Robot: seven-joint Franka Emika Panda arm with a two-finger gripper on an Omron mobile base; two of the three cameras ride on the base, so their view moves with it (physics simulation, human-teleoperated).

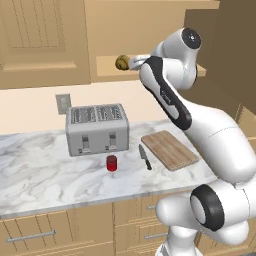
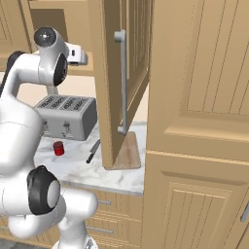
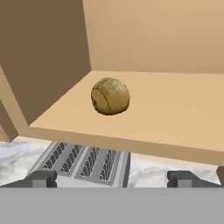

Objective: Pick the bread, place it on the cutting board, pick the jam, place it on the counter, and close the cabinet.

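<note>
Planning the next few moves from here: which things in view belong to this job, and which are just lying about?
Job:
bread, on the open cabinet's shelf
cutting board, bare
jam, already on the counter
gripper, open, facing the bread

Lying about:
toaster
knife, beside the board
wall outlet

Count of things in the kitchen
One bread [image 3: 110, 96], one jam [image 1: 111, 163], one cutting board [image 1: 169, 149], one knife [image 1: 145, 157], one toaster [image 1: 97, 129] with four slots.
</note>
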